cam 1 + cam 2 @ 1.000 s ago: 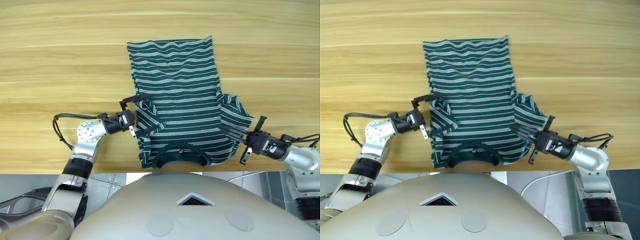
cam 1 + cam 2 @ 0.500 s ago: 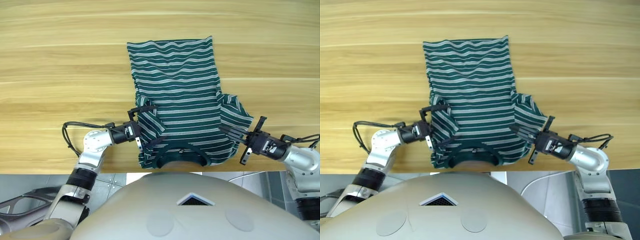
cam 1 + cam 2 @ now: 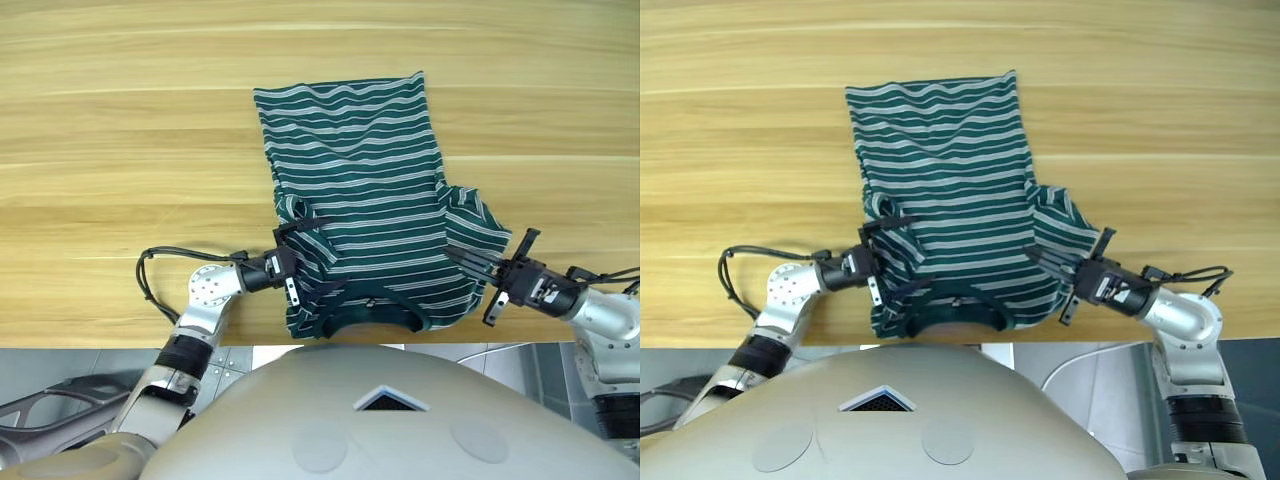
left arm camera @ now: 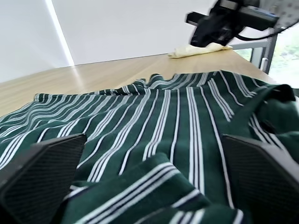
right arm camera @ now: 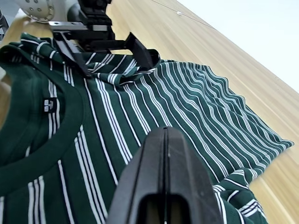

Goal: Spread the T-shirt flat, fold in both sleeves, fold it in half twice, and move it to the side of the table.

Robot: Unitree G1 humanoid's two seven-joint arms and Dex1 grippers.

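Green striped T-shirt (image 3: 350,170) on wooden table (image 3: 120,120), left fingers (image 4: 42,163) spread astride its edge, right fingers (image 5: 163,172) pressed together

Most likely a plain lab or test room, going by the long pale wood-grain bench (image 3: 120,150), the bare white wall (image 4: 131,28), grey floor tiles (image 3: 250,355) below the bench's near edge, and a metal frame (image 4: 259,56) off its far corner.

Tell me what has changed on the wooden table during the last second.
The left gripper slid towards the robot's right, pushing the left sleeve of the dark green white-striped T-shirt inwards over its body. The right gripper and the shirt's far hem stayed in place.
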